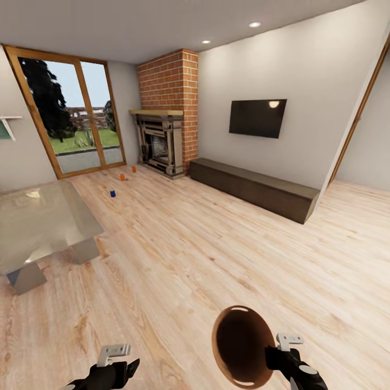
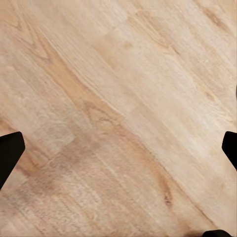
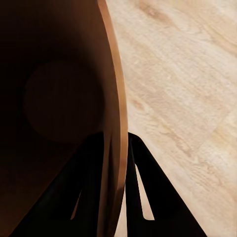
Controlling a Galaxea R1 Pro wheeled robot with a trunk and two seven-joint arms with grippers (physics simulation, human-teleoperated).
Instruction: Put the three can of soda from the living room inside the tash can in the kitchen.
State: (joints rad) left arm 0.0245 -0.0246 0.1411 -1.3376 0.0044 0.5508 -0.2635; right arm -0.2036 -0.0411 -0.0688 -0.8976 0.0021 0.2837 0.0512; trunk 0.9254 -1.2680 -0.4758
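Far across the living room's plank floor stand the three soda cans: two orange ones [image 1: 122,176] [image 1: 134,169] near the fireplace and a blue one [image 1: 112,193] a little closer. The copper-brown trash can [image 1: 241,346] hangs low in front of me, tilted so its dark inside [image 3: 54,98] faces up. My right gripper [image 1: 273,355] is shut on its rim, one finger [image 3: 89,173] inside the wall and one outside, gripper [image 3: 117,148]. My left gripper [image 1: 122,371] is open over bare floor, its fingertips [image 2: 10,153] wide apart, gripper [image 2: 118,153].
A glass-topped table [image 1: 43,222] stands at the left. A long dark low bench [image 1: 254,187] runs under the wall TV [image 1: 257,117]. The brick fireplace [image 1: 161,143] and glass doors [image 1: 70,119] close the far end. Open floor lies between me and the cans.
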